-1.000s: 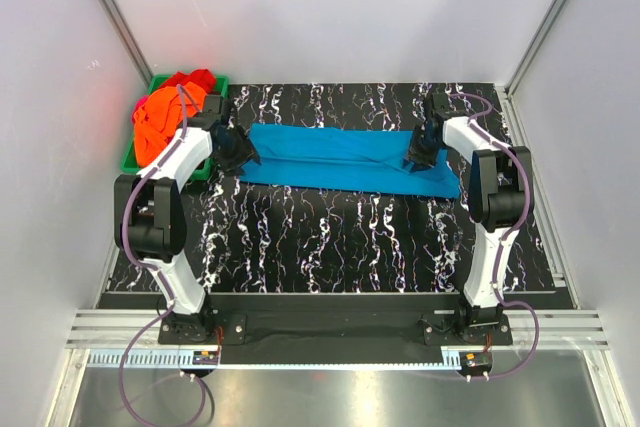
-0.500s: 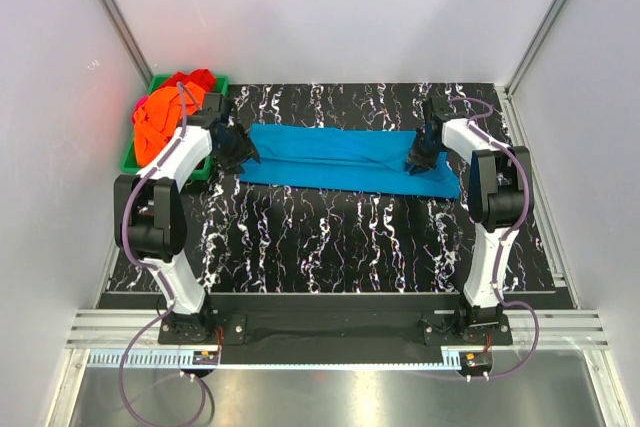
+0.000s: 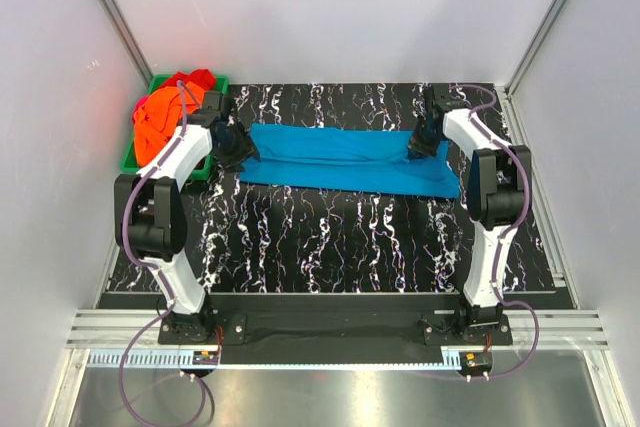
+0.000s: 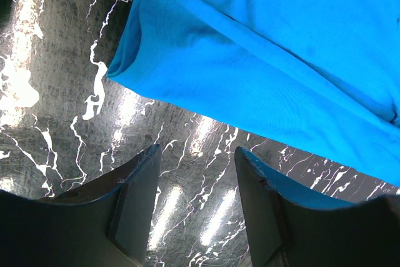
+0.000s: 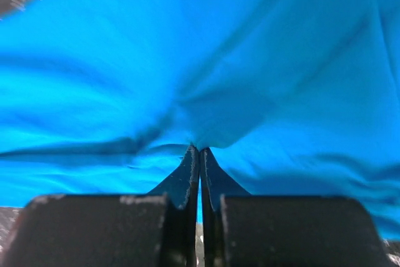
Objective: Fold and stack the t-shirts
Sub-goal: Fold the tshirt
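Two hands: with right gripper [image 5: 199,151] pinched shut on the blue t-shirt [image 3: 340,157], close the open, empty left gripper [image 4: 197,151] on its corner, maybe the hem.

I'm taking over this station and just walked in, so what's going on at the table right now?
Two robot arms are working on a turquoise t-shirt that lies as a long folded strip across the black marbled table. The right gripper is shut on a pinch of cloth at the shirt's right end. The left gripper is open just short of the left end, holding nothing. Orange and red t-shirts sit heaped in the green bin at the far left, not yet folded.
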You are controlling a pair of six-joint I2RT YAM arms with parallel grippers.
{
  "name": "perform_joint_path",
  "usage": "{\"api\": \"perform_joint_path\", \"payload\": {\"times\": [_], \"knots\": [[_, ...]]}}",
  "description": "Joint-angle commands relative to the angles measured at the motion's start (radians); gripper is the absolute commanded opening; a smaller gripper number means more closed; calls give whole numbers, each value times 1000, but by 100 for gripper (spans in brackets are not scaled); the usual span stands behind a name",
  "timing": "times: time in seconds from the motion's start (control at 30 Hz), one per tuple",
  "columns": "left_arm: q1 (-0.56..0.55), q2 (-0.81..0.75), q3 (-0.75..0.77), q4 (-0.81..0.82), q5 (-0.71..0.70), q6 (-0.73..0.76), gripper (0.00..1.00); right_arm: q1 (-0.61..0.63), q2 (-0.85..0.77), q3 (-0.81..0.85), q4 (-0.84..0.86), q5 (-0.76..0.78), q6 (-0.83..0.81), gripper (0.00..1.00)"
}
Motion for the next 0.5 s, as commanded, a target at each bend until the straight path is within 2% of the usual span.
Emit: {"api": "perform_joint_path", "payload": {"times": [0.0, 0.17, 0.27, 0.47], "knots": [[-1, 2, 37, 11, 10, 7, 56, 11, 47, 100, 0, -35, 4, 0], [-1, 4, 41, 6, 2, 9, 56, 12, 150, 262, -30, -35, -1, 2], [-1, 7, 52, 4, -5, 7, 56, 12, 199, 356, -40, -73, -30, 13], [-3, 10, 55, 20, -14, -8, 56, 12, 167, 376, -18, -118, -87, 23]]}}
